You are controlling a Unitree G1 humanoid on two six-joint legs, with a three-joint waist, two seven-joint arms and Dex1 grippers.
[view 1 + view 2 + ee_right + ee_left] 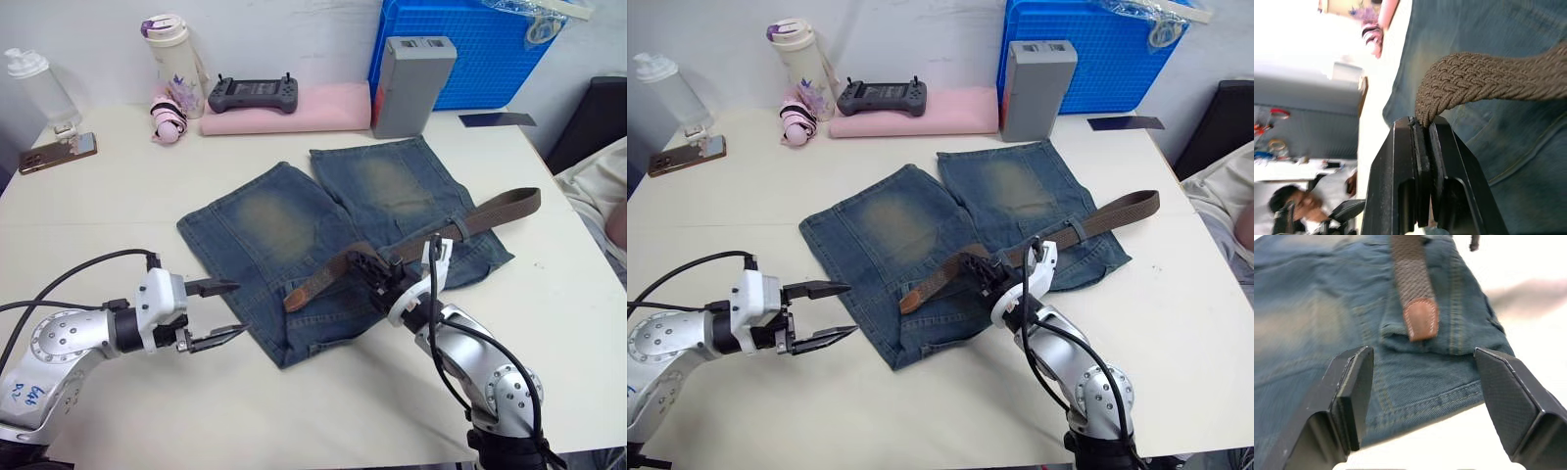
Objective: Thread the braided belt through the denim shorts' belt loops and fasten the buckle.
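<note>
Right tool [377, 269], clamped thinly on the dark-brown braided belt [411, 245] lying across the faded blue denim shorts [323, 230], may lose it; left tool [230, 311] waits apart.

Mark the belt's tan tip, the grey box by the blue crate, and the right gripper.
tan tip [1421, 319], left wrist view, middle of the leather end lying on the denim shorts.
grey box [413, 86], left eye view, its front face.
right gripper [1421, 125], right wrist view, fingertips pinching the braided belt.
</note>
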